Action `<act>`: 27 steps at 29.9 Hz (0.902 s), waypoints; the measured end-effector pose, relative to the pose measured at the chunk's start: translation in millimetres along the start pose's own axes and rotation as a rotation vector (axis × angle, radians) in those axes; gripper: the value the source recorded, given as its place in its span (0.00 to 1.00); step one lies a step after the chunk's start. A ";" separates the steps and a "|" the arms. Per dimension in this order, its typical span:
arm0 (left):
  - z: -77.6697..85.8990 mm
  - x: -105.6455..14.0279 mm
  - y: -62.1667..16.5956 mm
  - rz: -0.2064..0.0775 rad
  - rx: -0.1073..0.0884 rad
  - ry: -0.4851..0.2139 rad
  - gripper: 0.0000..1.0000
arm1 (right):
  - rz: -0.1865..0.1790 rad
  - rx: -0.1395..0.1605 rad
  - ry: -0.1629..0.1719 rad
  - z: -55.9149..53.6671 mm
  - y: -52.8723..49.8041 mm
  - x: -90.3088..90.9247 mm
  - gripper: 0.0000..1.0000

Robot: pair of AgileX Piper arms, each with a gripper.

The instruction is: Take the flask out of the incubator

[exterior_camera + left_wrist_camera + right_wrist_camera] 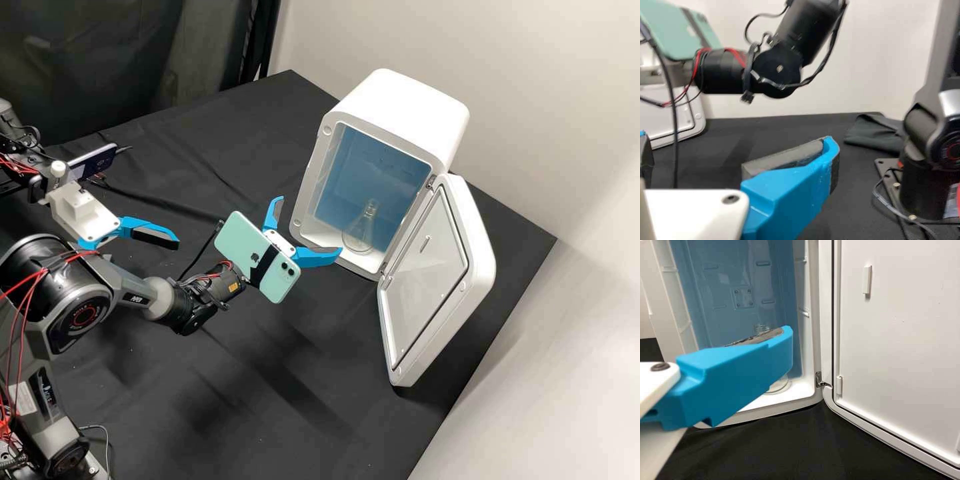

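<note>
The white incubator stands on the black bench with its door swung wide open to the right. Inside, a clear glass flask stands upright on the floor of the blue-lit chamber. My right gripper is open just in front of the chamber's mouth, with nothing between its fingers. In the right wrist view one blue finger covers most of the flask, and the door's inner panel is beside it. My left gripper hangs open and holds nothing, well left of the incubator; its finger is above bare cloth.
A mint-green phone is strapped to the right arm's wrist, and a dark one sits on the left arm. Cables trail across the cloth. The bench edge runs close behind the open door. An arm base stands by bunched cloth.
</note>
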 end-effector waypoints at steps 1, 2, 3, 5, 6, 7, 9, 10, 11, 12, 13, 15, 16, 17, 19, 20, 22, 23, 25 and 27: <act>-2.3 0.3 -0.8 -0.002 -0.004 0.010 1.00 | 0.000 0.000 0.000 0.0 0.0 0.0 1.00; -4.6 0.6 -1.8 -0.004 -0.006 0.019 1.00 | 0.000 0.000 0.000 0.0 0.0 0.0 1.00; -7.6 1.2 -3.4 -0.009 -0.010 0.031 1.00 | 0.000 0.000 0.000 0.0 0.0 0.0 1.00; -13.4 1.7 -5.3 -0.012 -0.021 0.058 1.00 | 0.000 0.000 0.000 0.0 0.0 0.0 1.00; -16.7 1.9 -6.4 -0.014 -0.028 0.072 1.00 | 0.000 0.000 0.000 0.0 0.0 0.0 1.00; -20.8 2.2 -8.5 -0.024 -0.038 0.093 1.00 | 0.000 0.000 0.000 0.0 0.0 0.0 1.00; -28.1 1.9 -10.5 -0.035 -0.048 0.122 1.00 | 0.000 0.000 0.000 0.0 0.0 0.0 1.00; -31.8 1.6 -11.6 -0.043 -0.054 0.138 1.00 | 0.000 0.000 0.000 0.0 0.0 0.0 1.00; -34.6 1.3 -12.4 -0.047 -0.059 0.151 1.00 | 0.000 0.000 0.000 0.0 0.0 0.0 1.00; -37.2 1.1 -12.7 -0.047 -0.060 0.162 1.00 | 0.000 0.000 0.000 0.0 0.0 0.0 1.00; -39.9 0.8 -13.1 -0.049 -0.058 0.172 1.00 | 0.000 0.000 0.000 0.0 0.0 0.0 1.00; -45.5 -0.3 -12.8 -0.052 -0.050 0.192 1.00 | 0.000 0.000 0.000 0.0 0.0 0.0 1.00; -47.7 -0.4 -11.8 -0.048 -0.051 0.198 1.00 | 0.000 0.000 0.000 0.0 0.0 0.0 1.00; -50.0 -0.7 -11.0 -0.045 -0.050 0.204 1.00 | 0.000 0.000 0.000 0.0 0.0 0.0 1.00; -52.1 -1.1 -10.4 -0.044 -0.048 0.208 1.00 | 0.000 0.000 0.000 0.0 0.0 0.0 1.00; -52.8 -1.1 -10.5 -0.044 -0.048 0.209 1.00 | 0.000 0.000 0.000 0.0 0.0 0.0 1.00; -53.1 -1.1 -11.0 -0.047 -0.043 0.206 1.00 | 0.000 0.000 0.000 0.0 0.0 0.0 1.00; -53.0 -1.1 -11.0 -0.048 -0.041 0.204 1.00 | 0.000 0.000 0.000 0.0 0.0 0.0 1.00; -53.0 -1.1 -11.1 -0.050 -0.036 0.200 1.00 | 0.000 0.000 0.000 0.0 0.0 0.0 1.00; -55.3 -1.8 -10.7 -0.051 -0.030 0.201 1.00 | 0.000 0.000 0.000 0.0 0.0 0.0 1.00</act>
